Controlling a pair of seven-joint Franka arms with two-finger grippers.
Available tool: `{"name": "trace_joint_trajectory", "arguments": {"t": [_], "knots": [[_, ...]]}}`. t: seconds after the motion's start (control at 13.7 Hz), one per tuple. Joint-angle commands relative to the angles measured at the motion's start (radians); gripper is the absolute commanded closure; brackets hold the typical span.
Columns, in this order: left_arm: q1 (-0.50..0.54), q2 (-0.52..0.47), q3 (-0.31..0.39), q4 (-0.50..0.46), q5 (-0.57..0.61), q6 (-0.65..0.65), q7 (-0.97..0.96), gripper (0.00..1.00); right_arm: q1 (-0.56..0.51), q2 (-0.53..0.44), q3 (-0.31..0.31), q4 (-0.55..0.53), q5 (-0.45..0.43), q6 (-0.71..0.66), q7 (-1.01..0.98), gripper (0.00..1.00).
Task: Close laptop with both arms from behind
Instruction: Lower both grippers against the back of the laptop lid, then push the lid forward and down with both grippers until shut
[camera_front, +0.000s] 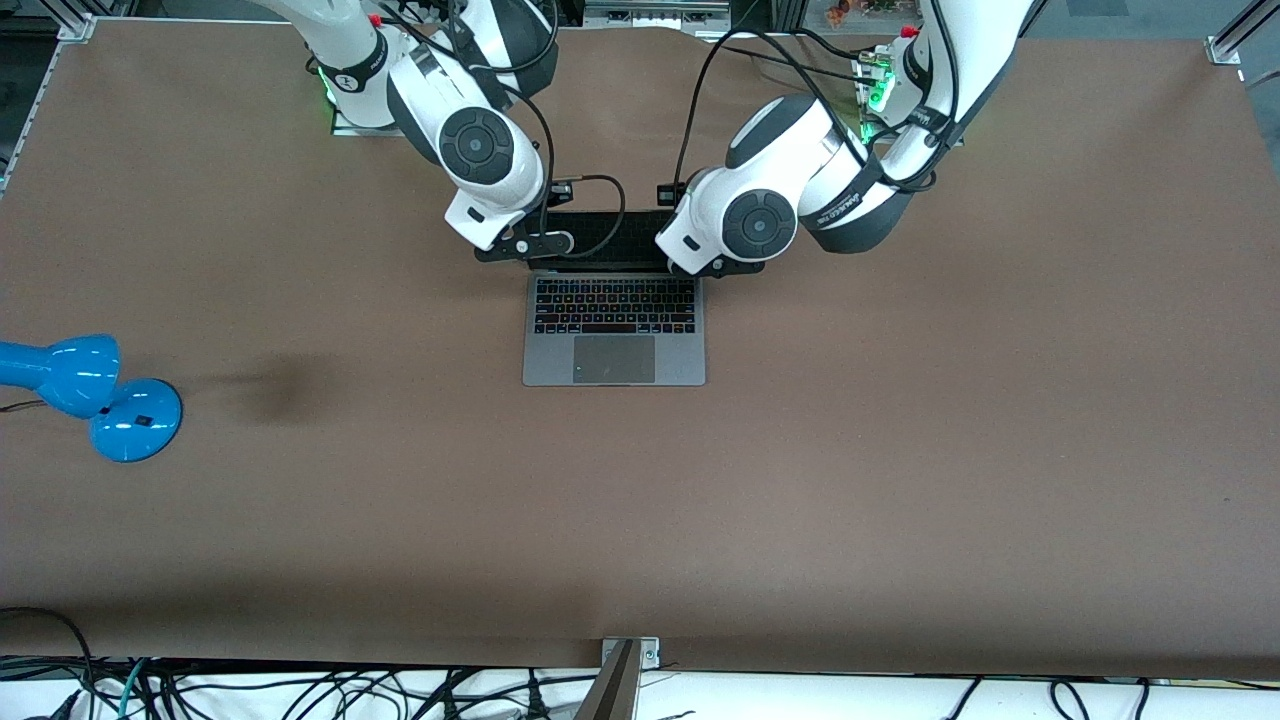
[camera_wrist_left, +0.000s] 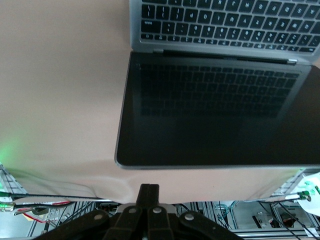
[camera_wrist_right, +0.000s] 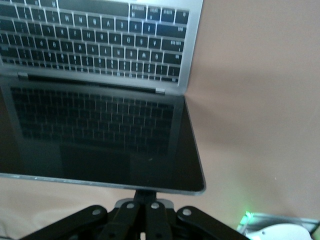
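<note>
The grey laptop stands open at the middle of the table, its dark screen tilted back toward the robots' bases. My right gripper is shut and empty at the lid's upper corner toward the right arm's end. In the right wrist view its fingertips touch the top edge of the lid. My left gripper is shut and empty at the other upper corner. In the left wrist view its fingertips sit just off the lid's top edge, with a small gap.
A blue desk lamp lies near the table edge at the right arm's end, nearer the front camera than the laptop. Brown tabletop surrounds the laptop. Cables hang along the table's front edge.
</note>
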Motion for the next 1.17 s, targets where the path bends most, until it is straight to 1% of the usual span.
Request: {"name": "trace_joint_trajectory", "arguments": {"t": [0.0,0.29,0.44,0.51,0.66,0.88,1.1], "knots": [[0.001,0.026,-0.005,0.021,0.039,0.030,0.010,1.00,-0.017,0.015,-0.001,0.012,-0.020,0.053,-0.003,1.00],[0.005,0.066,0.015,0.031,0.040,0.116,0.019,1.00,-0.045,0.038,-0.006,0.017,-0.020,0.124,-0.017,1.00],[0.002,0.089,0.035,0.063,0.041,0.125,0.019,1.00,-0.065,0.060,-0.006,0.032,-0.028,0.153,-0.021,1.00],[0.002,0.103,0.043,0.079,0.052,0.127,0.019,1.00,-0.068,0.078,-0.006,0.049,-0.046,0.155,-0.021,1.00],[0.001,0.127,0.043,0.099,0.114,0.127,0.006,1.00,-0.073,0.115,-0.008,0.086,-0.081,0.162,-0.023,1.00],[0.001,0.189,0.046,0.160,0.127,0.127,0.004,1.00,-0.091,0.186,-0.011,0.137,-0.087,0.185,-0.038,1.00],[-0.001,0.224,0.055,0.177,0.145,0.133,0.004,1.00,-0.100,0.247,-0.012,0.177,-0.089,0.227,-0.049,1.00]]}}
